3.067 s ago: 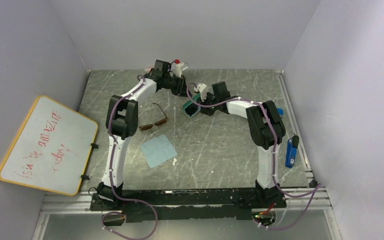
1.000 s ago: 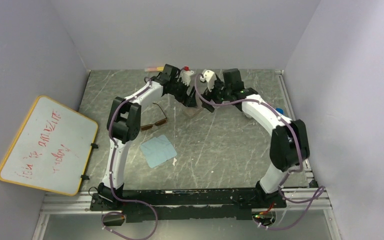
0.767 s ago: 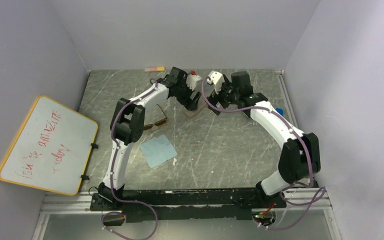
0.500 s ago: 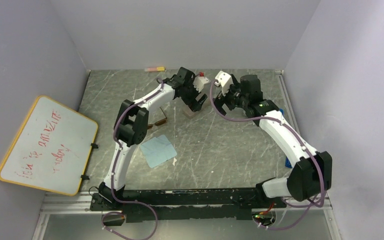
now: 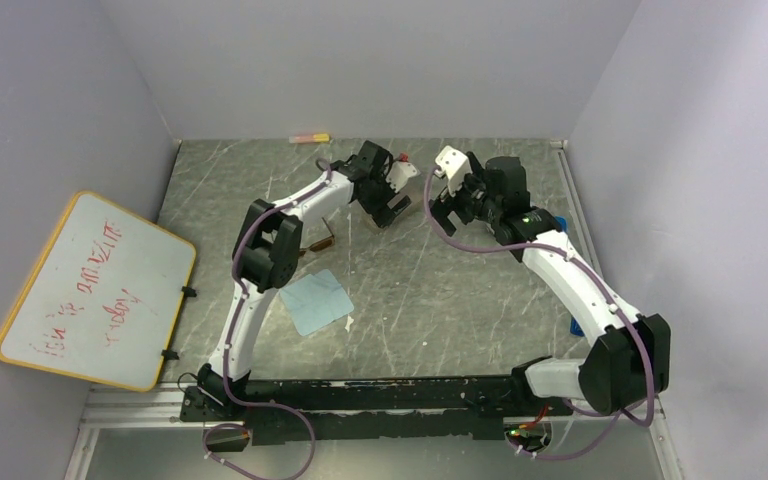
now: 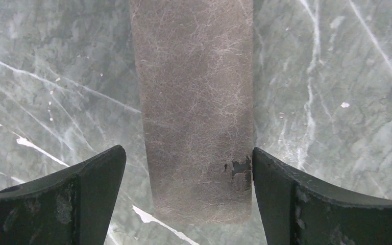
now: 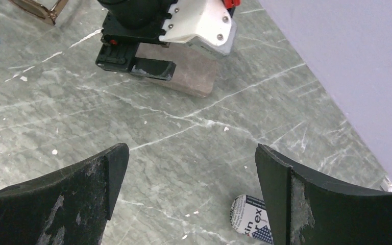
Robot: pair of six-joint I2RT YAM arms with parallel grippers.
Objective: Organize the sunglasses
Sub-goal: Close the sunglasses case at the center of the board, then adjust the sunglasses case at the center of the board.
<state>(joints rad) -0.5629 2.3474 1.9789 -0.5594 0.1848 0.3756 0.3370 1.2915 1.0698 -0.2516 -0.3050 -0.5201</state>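
Note:
A thin-framed pair of sunglasses (image 5: 318, 243) with brown-amber lenses lies on the table, partly hidden by the left arm; one corner (image 7: 40, 8) shows in the right wrist view. My left gripper (image 5: 390, 205) hangs open just above an oblong brown case (image 6: 194, 102) that lies flat on the table. The case (image 5: 387, 218) fills the gap between the fingers (image 6: 89, 189) of the left gripper (image 6: 188, 153). To its right my right gripper (image 5: 444, 205) stands open and apart from the case (image 7: 191, 76). A white-and-blue printed object lies on the table under the right gripper (image 7: 191, 153).
A light-blue cloth (image 5: 315, 300) lies near the left arm. A whiteboard (image 5: 95, 290) leans at the left wall. A pink-yellow marker (image 5: 308, 137) lies at the back edge. Blue items (image 5: 577, 325) lie at the right edge. A white-and-blue printed object (image 7: 250, 219) sits beside the right finger.
The right gripper shifted to the right. The right gripper opened wide and drew away from the brown case. The left gripper opened wide and stays over the case.

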